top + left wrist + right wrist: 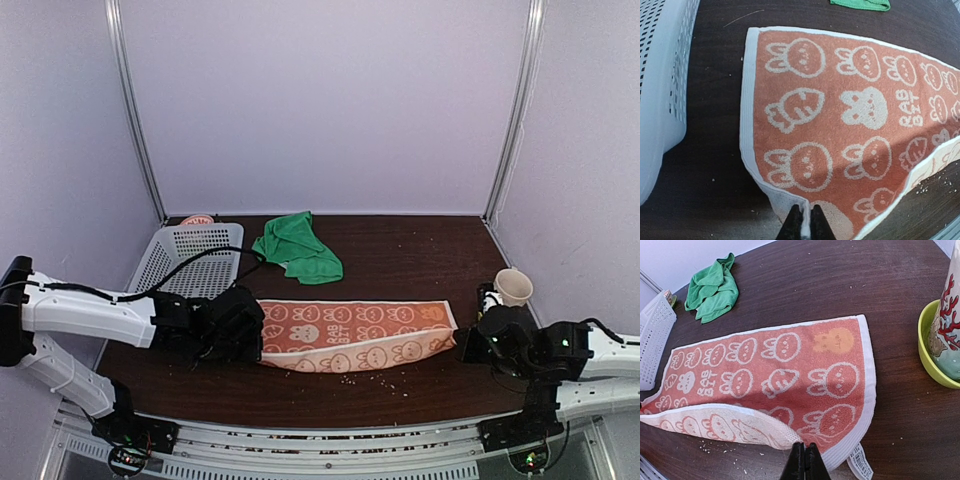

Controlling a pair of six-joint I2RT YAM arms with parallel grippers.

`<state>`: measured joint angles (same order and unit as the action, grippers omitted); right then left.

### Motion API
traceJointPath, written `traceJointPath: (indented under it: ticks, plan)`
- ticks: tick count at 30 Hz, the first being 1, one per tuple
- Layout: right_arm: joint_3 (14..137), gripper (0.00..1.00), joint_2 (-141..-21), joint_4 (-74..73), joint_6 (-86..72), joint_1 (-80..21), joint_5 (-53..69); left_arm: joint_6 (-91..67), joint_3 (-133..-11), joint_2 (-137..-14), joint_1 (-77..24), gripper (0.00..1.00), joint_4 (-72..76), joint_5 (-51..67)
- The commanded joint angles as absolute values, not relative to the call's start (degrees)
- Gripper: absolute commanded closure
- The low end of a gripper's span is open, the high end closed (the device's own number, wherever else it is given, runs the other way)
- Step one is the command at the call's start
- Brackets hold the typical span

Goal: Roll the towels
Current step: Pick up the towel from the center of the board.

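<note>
Top external: orange towel (355, 335) lies flat across the middle of the bench (400, 250), near long edge folded over. Green towel (297, 248) sits bunched at its 12 o'clock. Left gripper (802, 225) pinches the white hem at the 9 o'clock end. Right gripper (804, 462) is pressed together at the fold at the 3 o'clock end; cannot tell if cloth is caught.

Risk: the thin hem slips from one gripper and the fold skews. Mug (513, 287) beside the right arm could be knocked.

Bench dark wood, crumb-speckled. Walls pale. Basket (190, 260) at 10 o'clock.

dark table (400, 250) carries the spread rabbit-print towel (350, 335), crumpled green towel (297, 248), white basket (190, 262), seemingly a mug (513, 287).
</note>
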<state>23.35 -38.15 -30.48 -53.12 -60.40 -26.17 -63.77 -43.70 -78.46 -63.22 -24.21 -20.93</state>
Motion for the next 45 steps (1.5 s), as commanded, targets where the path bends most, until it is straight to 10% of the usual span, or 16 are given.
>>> traceJointPath:
  ticks: [1,7,17,45]
  plan:
    - [22.7,1.00,-37.0,-29.3,-52.1,-60.7,-28.2,-63.4,-42.2,-79.0,-63.0,0.91,-23.2,-20.2]
    - [20.7,1.00,-36.3,-29.9,-52.9,-60.6,-28.0,-63.8,-43.3,-82.5,-62.9,0.84,-26.2,-19.6]
    - [20.4,1.00,-34.2,-31.3,-52.5,-60.7,-27.9,-61.6,-44.1,-77.4,-62.9,0.30,-31.7,-20.4]
    - [22.1,1.00,-33.8,-29.4,-52.0,-57.3,-23.6,-28.7,-33.6,-51.4,-64.5,0.07,-28.4,-8.0]
